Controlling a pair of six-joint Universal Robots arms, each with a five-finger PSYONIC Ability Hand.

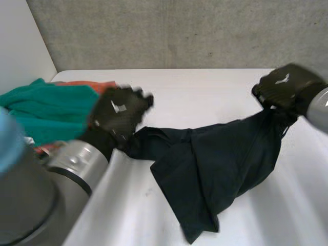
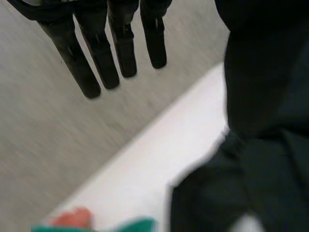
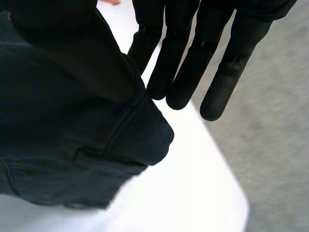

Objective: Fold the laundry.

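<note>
A black garment (image 1: pixel 215 164) stretches across the white table (image 1: pixel 205 92) between my two hands. My right hand (image 1: pixel 284 89) is raised at the far right and holds one end of it off the table. In the right wrist view the thumb pins a hemmed corner of the garment (image 3: pixel 58 145) against the straight fingers (image 3: pixel 178 72). My left hand (image 1: pixel 115 115) is at the garment's other end, which bunches just below it. In the left wrist view its fingers (image 2: pixel 96 63) are straight and spread, and the garment (image 2: pixel 260 183) lies beside them, apart from the fingertips.
A teal cloth (image 1: pixel 51 110) lies heaped at the table's left, with an orange cloth (image 1: pixel 87 83) behind it. Both also peek in beyond the left hand, as the teal cloth (image 2: pixel 140 226) and the orange cloth (image 2: pixel 72 217). A grey wall (image 1: pixel 179 31) rises behind the table's far edge.
</note>
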